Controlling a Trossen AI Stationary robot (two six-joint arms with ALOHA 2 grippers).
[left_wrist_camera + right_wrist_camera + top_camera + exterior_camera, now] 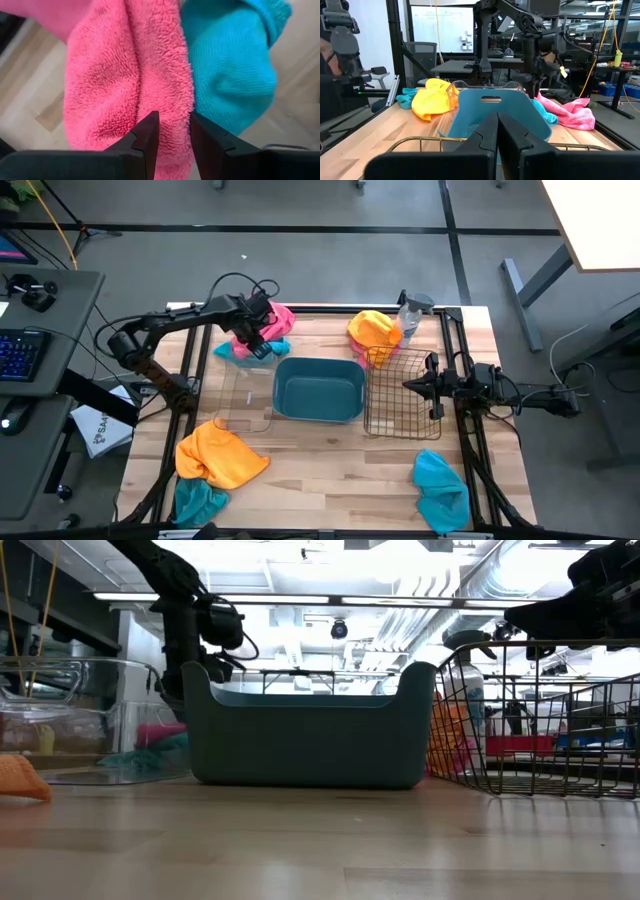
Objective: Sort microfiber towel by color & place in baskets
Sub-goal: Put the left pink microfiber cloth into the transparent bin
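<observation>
A hot pink towel (pixel 280 318) lies at the far left of the table, partly on top of a turquoise towel (pixel 240 351). My left gripper (pixel 260 337) comes down onto the pink one and is not yet shut on it. Near the left corner an orange-yellow towel (pixel 218 455) lies on another turquoise towel (pixel 198 500). A third turquoise towel (pixel 441 490) lies near right. Another orange-yellow towel (pixel 372 330) sits at the far edge. In a row stand the clear box (pixel 243 395), the teal tub (pixel 320 388) and the wire basket (pixel 398 392). My right gripper (pixel 408 385) hovers shut over the wire basket. My left gripper (pixel 174 135) holds its two fingers part open at the pink towel (pixel 172 112), coming from above and pointing down. The towel (pixel 570 114) still lies spread on the table, beside the turquoise towel (pixel 230 70).
A clear spray bottle (pixel 412 315) stands at the far edge beside the orange-yellow towel. The table's frame rails (pixel 455 330) run along the sides. Bare wood (pixel 330 470) lies in front of the three containers.
</observation>
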